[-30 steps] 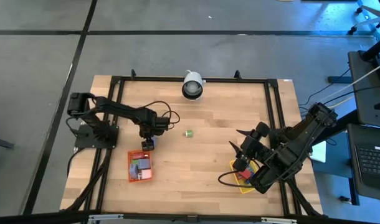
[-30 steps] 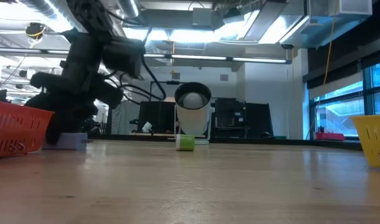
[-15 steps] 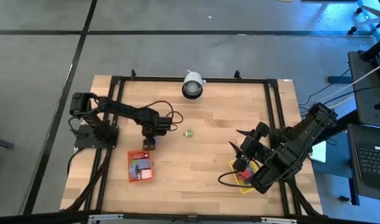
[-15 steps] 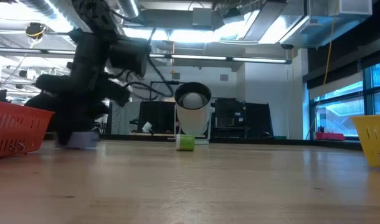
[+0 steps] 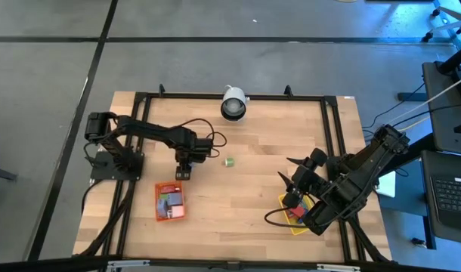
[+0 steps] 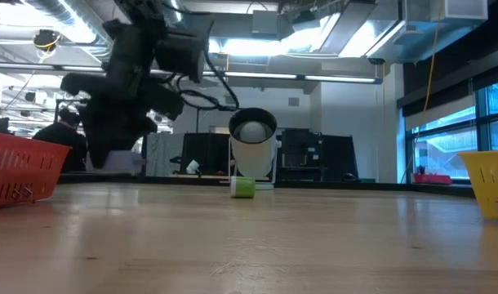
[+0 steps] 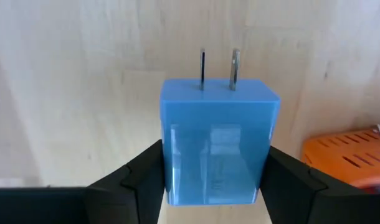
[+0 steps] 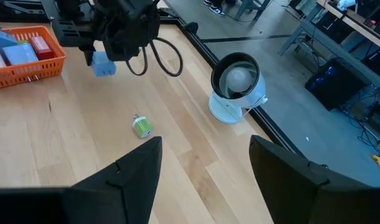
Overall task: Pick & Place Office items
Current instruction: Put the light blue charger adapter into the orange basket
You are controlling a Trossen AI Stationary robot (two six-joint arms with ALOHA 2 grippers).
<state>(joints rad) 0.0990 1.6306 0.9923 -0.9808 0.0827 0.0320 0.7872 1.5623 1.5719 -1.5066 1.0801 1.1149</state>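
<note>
A blue block with two metal prongs (image 7: 218, 140) hangs just above the wood, left of the table's middle, with my left gripper (image 5: 179, 173) shut on it. The low view shows it (image 6: 122, 162) clear of the tabletop. A small green item (image 5: 229, 162) lies on the table to its right. The orange tray (image 5: 170, 202), nearer the front edge, holds several office items. My right gripper (image 5: 293, 172) stands open and raised over the yellow tray (image 5: 295, 219), holding nothing. My left gripper pinches the blue block by two opposite side faces (image 7: 168, 168), one dark finger (image 7: 137, 180) on each. The fingers come from above, pointing down. The block is lifted clear of the table, its prongs (image 7: 218, 65) sticking out level beyond the fingers.
A white round device (image 5: 233, 103) stands at the far edge's middle. A black frame (image 5: 329, 136) runs along the table's sides. The bare wood (image 5: 238, 204) between the two trays is free room.
My left gripper has taken hold of the blue block, which lay on the table, and lifted it clear. It has risen and gone a little toward the table's right edge, away from the orange tray.
</note>
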